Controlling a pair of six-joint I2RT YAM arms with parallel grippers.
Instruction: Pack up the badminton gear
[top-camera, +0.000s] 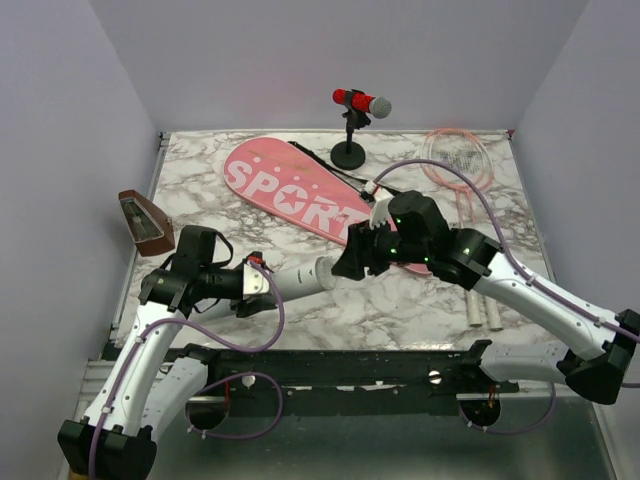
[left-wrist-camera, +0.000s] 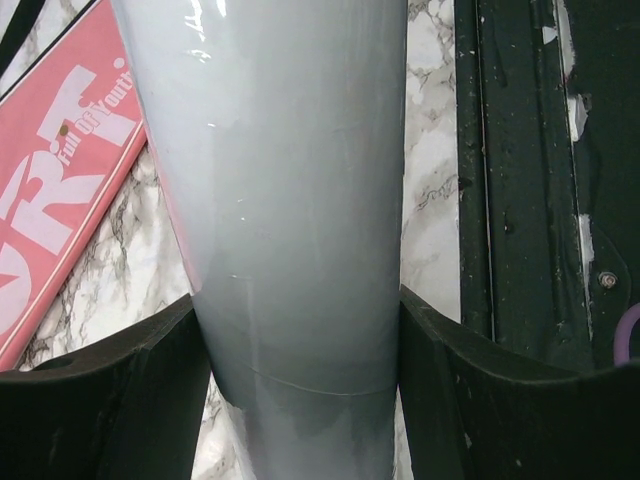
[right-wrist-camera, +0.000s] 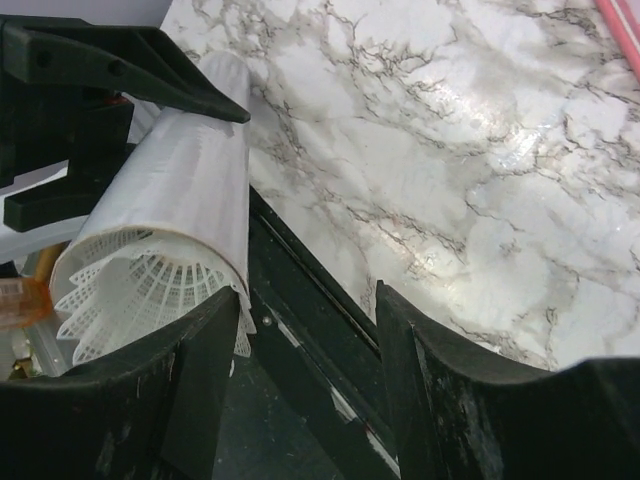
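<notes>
The long white tube (top-camera: 300, 277) lies level above the table's near middle, held near its middle by my left gripper (top-camera: 262, 282), which is shut on it (left-wrist-camera: 290, 180). My right gripper (top-camera: 350, 262) is open at the tube's right end. In the right wrist view the tube's open end (right-wrist-camera: 190, 200), with white shuttlecocks (right-wrist-camera: 140, 290) inside, sits just left of my left finger (right-wrist-camera: 190, 390), outside the jaws. The pink "SPORT" bag (top-camera: 300, 195) lies flat behind. Two pink rackets (top-camera: 458, 155) lie at the right, with their white handles (top-camera: 482, 312) toward me.
A red microphone on a black stand (top-camera: 355, 105) stands at the back middle. A brown wedge-shaped box (top-camera: 145, 220) sits at the left edge. A black rail (top-camera: 330, 365) runs along the table's near edge. Grey walls close in the table's sides.
</notes>
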